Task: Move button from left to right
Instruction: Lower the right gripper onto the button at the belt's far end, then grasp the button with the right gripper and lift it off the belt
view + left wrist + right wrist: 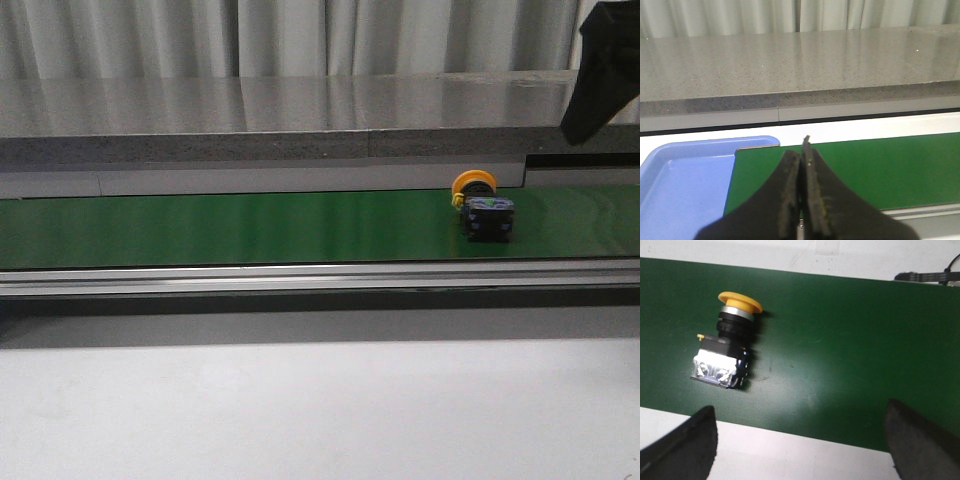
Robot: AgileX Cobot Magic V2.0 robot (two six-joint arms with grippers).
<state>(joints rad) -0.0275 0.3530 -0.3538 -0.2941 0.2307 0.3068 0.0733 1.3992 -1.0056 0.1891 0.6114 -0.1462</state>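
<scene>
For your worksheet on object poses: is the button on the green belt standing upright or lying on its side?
On its side. The button lies along the green belt, its yellow cap facing sideways, not up.

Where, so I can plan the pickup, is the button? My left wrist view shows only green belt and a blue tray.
Observer: In the front view the button lies on the green belt, well toward the right.
Operator: Upright or tipped?
Observer: Tipped on its side, with the yellow cap pointing toward the far counter.
Operator: Is the right tool on it?
Observer: No. The right tool is open above the belt, holding nothing and clear of the button.
</scene>
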